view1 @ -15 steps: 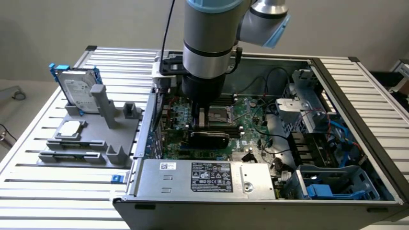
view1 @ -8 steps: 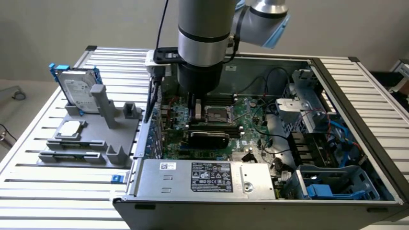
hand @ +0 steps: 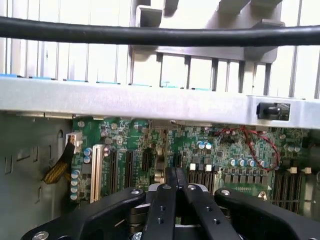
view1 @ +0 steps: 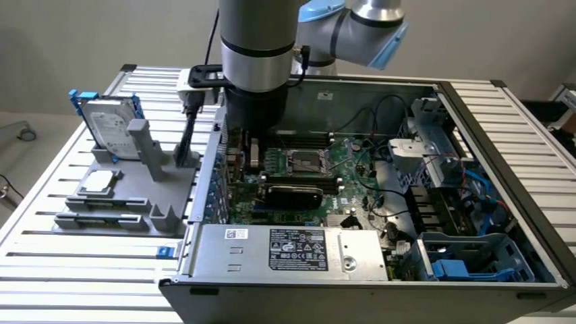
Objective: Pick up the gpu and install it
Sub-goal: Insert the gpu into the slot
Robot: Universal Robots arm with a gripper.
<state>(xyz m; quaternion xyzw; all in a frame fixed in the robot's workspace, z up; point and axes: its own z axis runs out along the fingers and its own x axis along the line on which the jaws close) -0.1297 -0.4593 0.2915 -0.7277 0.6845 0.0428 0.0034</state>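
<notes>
Hovering shut and empty over the motherboard [hand: 200, 150], the gripper [hand: 176, 180] is nearing the gpu [view1: 292, 195], seemingly seated; stiff, fragile, best edge-held.

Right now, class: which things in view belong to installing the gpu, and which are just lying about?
Job: black rounded-shroud gpu card on the green motherboard; shut black gripper; open grey computer case.
Lying about: silver hard drive in blue frame; small square silver processor chip; grey plastic holder.
</notes>
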